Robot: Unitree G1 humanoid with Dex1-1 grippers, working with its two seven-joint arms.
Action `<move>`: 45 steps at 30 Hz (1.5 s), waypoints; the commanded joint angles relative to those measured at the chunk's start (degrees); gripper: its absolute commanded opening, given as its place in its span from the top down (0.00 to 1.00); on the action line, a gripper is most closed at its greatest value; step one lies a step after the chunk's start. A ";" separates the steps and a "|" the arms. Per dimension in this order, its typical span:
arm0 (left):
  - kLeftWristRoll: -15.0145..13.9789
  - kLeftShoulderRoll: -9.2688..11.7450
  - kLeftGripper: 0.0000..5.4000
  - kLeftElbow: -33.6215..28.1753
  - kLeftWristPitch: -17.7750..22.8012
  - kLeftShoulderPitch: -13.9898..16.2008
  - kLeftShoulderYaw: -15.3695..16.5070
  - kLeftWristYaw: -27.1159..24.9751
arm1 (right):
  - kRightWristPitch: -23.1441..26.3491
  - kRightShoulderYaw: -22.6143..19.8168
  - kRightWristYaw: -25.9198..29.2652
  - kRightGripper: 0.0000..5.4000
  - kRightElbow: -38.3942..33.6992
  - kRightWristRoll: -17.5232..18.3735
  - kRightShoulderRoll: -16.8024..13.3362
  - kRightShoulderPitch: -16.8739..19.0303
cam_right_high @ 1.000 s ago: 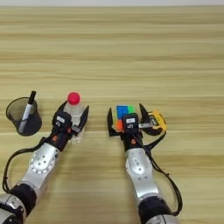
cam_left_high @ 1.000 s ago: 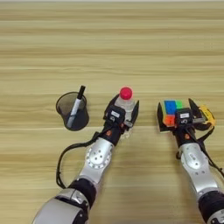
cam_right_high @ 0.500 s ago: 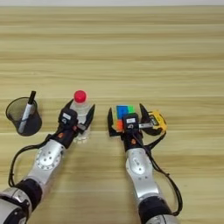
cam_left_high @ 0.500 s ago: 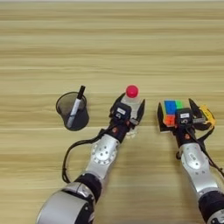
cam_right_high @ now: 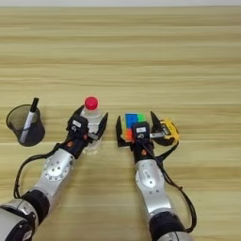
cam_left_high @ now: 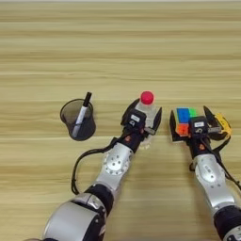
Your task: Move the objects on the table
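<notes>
A small clear bottle [cam_left_high: 147, 107] with a red cap stands on the table [cam_left_high: 117, 47] at the centre. My left gripper [cam_left_high: 144, 114] is opening around the bottle, one black finger on each side of it. To its right lies the multicoloured puzzle cube [cam_left_high: 184, 118]. My right gripper [cam_left_high: 189, 120] stands open, its fingers straddling the cube. The yellow-black tape measure [cam_left_high: 221, 125] lies just right of that gripper's right finger. A black mesh cup [cam_left_high: 76, 121] holding a black marker [cam_left_high: 83, 112] stands to the left, apart from both grippers.
A black cable [cam_left_high: 82, 162] loops over the table beside my left forearm. Another cable [cam_right_high: 181, 193] runs along my right forearm.
My left gripper has moved to the right with the bottle in it, closer to the cube. The right gripper, cube, tape measure and mesh cup have stayed put.
</notes>
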 commanded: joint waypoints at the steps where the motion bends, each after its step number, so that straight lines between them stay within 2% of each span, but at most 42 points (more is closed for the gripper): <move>1: 0.60 -4.49 0.21 0.72 0.86 2.72 -0.07 0.31 | 1.07 -0.25 0.09 0.00 -0.57 0.37 -0.04 0.51; 15: 1.18 -3.90 0.00 0.73 0.51 3.32 0.00 0.78 | 0.99 -0.26 0.08 0.00 -0.54 0.40 -0.07 0.63; 24: 2.89 -2.84 0.00 -0.50 -0.36 5.42 -0.58 1.63 | 1.06 -0.26 -0.16 0.00 -0.97 0.31 0.02 0.88; 38: 2.27 -0.34 0.00 -6.49 -0.18 11.69 -1.81 -0.52 | 1.42 -0.15 -0.27 0.00 -1.83 0.21 0.34 1.44; 45: 1.49 -0.31 0.00 -9.89 0.95 14.47 -3.54 -2.83 | 1.42 -0.14 -0.35 0.00 -2.01 0.17 0.48 1.64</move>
